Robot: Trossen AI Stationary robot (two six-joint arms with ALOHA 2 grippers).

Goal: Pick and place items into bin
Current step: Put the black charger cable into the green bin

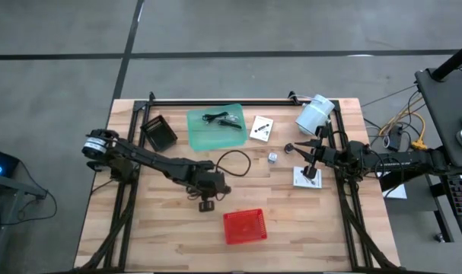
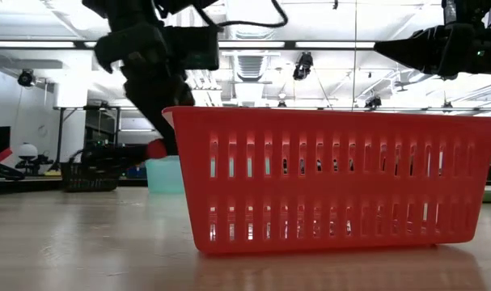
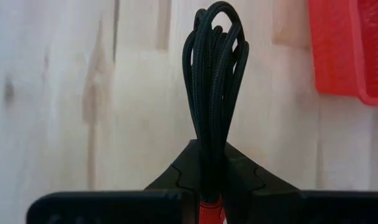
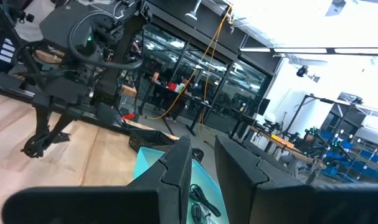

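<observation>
Red plastic is what we see first: a red basket [image 1: 244,226] sits on the wooden table [image 1: 170,228] near the front edge. The left gripper [image 1: 208,204] hangs just beside the basket, a little up and to its left. In the left wrist view its fingers [image 3: 182,177] are pressed tight on a bundle of thin black cable [image 3: 213,81], and the loops stick up past the fingertips. The bundle is not in the basket; it is over bare wood, with the basket's corner [image 3: 350,50] close by. Another black cable [image 1: 232,163] hangs in a loop from the left arm, over the middle of the table. A green tray [image 1: 215,131] sits near the back edge, and some small dark things [image 1: 221,119] lie in it. A small white card [image 1: 261,128] lies just beside the tray. A tiny silver part [image 1: 272,157] lies near the middle of the table. A black box [image 1: 159,132] stands to the left of the tray, and a big white cylinder [image 1: 314,114] lies at the back right corner. The right gripper [image 1: 307,165] is at the right side of the table, over another white card [image 1: 307,177]. Its fingers [image 4: 176,168] are near each other with a small gap, and we see nothing between them
</observation>
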